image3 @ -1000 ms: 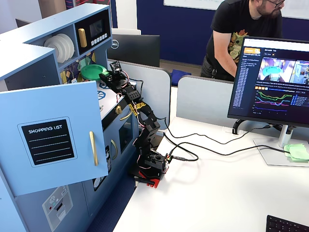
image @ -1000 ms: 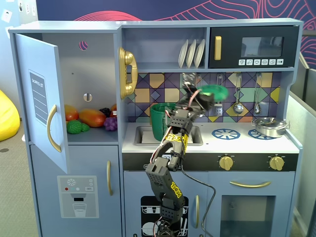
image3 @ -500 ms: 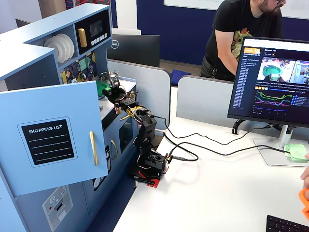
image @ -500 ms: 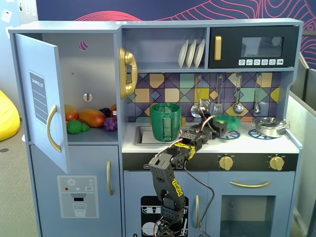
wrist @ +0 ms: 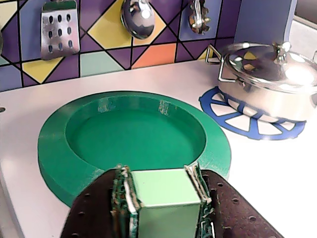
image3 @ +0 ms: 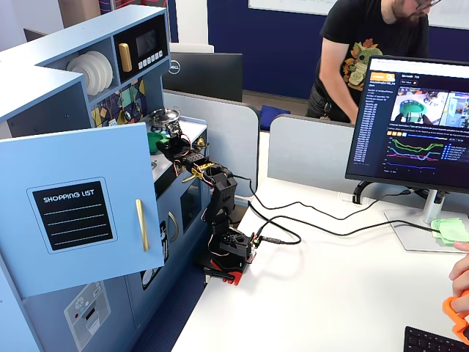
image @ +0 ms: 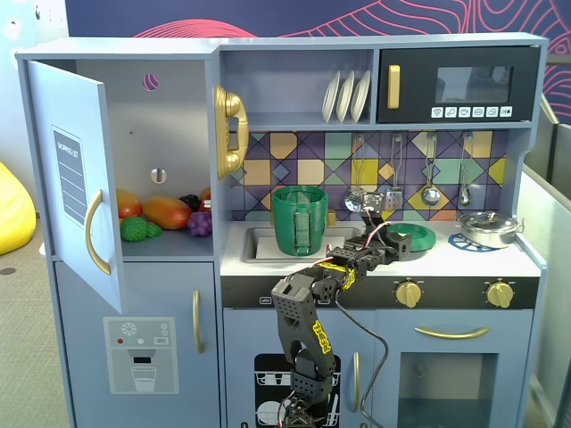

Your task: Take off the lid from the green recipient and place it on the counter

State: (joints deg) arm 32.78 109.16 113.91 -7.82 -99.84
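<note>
The green lid (wrist: 52,148) lies flat on the pale counter (wrist: 277,188), its round recess facing up, left of the blue burner ring. My gripper (wrist: 159,173) is at its near rim, jaws shut on a pale green block that looks like the lid's handle. In a fixed view the lid (image: 421,235) lies right of the sink with the gripper (image: 393,247) at its left edge. The green recipient (image: 299,218) stands open in the sink, left of the gripper. The lid's near rim is hidden by the jaws.
A silver lidded pot (wrist: 270,79) sits on the blue burner ring (wrist: 233,121) right of the lid, also in a fixed view (image: 486,227). Metal utensils (wrist: 59,27) hang on the tiled back wall. The fridge door (image: 76,178) stands open at left.
</note>
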